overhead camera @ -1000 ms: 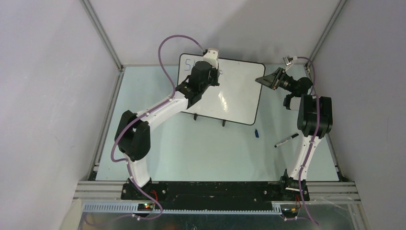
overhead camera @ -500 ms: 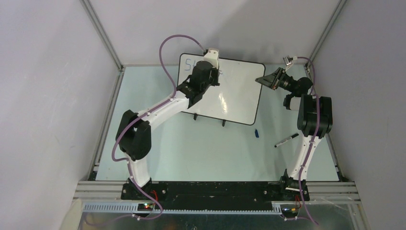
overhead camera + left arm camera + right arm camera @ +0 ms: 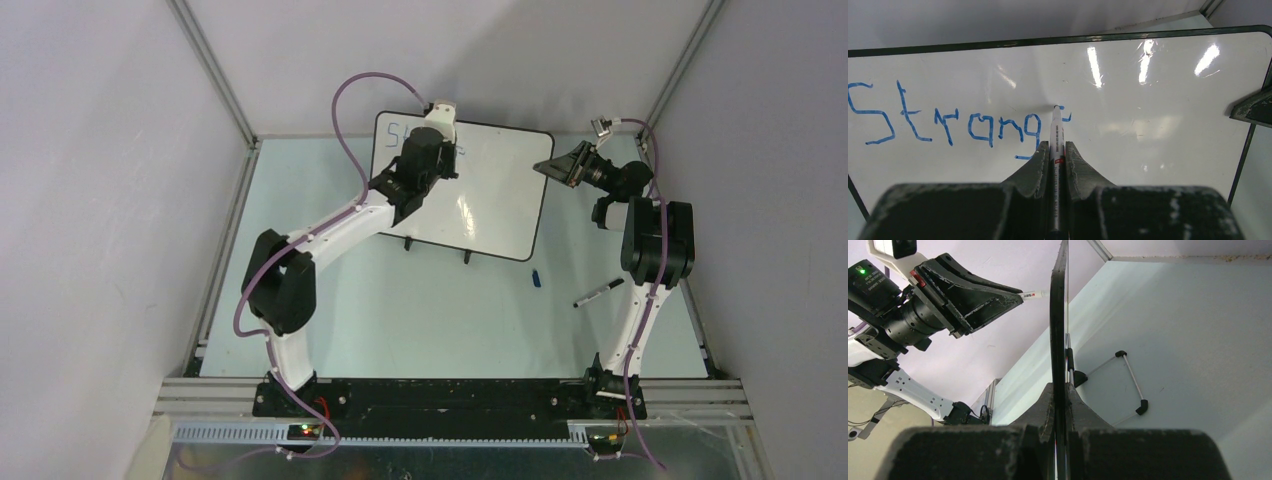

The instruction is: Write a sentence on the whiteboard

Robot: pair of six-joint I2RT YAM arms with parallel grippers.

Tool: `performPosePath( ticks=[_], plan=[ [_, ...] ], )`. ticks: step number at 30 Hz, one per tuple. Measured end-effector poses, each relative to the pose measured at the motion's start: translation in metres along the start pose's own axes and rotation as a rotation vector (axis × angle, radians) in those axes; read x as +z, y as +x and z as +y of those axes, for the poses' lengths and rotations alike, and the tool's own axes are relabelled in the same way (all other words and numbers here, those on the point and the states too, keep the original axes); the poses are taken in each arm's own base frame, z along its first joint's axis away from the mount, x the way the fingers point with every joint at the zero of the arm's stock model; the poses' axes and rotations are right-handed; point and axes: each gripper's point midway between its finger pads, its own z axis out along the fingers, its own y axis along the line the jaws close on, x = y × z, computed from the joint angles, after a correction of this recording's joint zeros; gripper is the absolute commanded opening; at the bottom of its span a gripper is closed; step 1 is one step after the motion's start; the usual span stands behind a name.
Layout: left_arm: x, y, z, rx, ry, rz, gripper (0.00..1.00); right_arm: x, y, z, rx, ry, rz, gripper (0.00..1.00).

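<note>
The whiteboard [image 3: 490, 200] stands tilted at the back of the table, black rim and two small feet. In the left wrist view the whiteboard [image 3: 1158, 90] carries the sentence [image 3: 948, 120] in blue, one line reading "Strang" plus a fresh stroke. My left gripper [image 3: 1054, 148] is shut on a white marker [image 3: 1056, 131] whose tip touches the board just right of the "g". It shows over the board's upper left from the top [image 3: 440, 150]. My right gripper [image 3: 1060, 390] is shut on the whiteboard's right edge [image 3: 1058, 315], also seen from the top [image 3: 556, 167].
A black marker [image 3: 598, 292] and a small blue cap [image 3: 536, 278] lie on the table right of the board's front corner. The cage walls and corner posts close in behind the board. The board's wire feet [image 3: 1130, 375] stand on the table.
The left gripper with the marker has shifted very slightly on the board. The right arm and the board have not moved.
</note>
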Motion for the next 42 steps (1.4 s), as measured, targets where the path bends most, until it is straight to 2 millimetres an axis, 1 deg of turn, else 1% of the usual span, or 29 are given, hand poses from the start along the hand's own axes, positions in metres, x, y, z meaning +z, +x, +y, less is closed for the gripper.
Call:
performPosePath(
  ticks=[4, 14, 19, 23, 28, 42],
  plan=[
    [0.000, 0.001, 0.000, 0.000, 0.001, 0.001, 0.00, 0.000, 0.000, 0.000, 0.001, 0.000, 0.000, 0.00],
    [-0.007, 0.015, 0.004, 0.001, -0.002, 0.018, 0.00, 0.000, 0.000, 0.000, 0.003, 0.001, 0.000, 0.00],
    [-0.007, 0.016, 0.004, 0.002, 0.002, 0.019, 0.00, 0.000, 0.000, 0.000, 0.004, 0.001, 0.000, 0.00],
    [-0.008, 0.017, 0.003, 0.000, 0.010, 0.019, 0.00, 0.000, 0.000, 0.000, 0.004, 0.001, 0.000, 0.00],
    [-0.011, 0.022, -0.001, -0.005, 0.036, 0.028, 0.00, 0.000, 0.000, 0.000, 0.004, 0.001, 0.000, 0.00],
    [-0.012, 0.023, -0.010, -0.007, 0.083, 0.036, 0.00, 0.000, 0.000, 0.000, 0.004, 0.001, -0.001, 0.00]
  ],
)
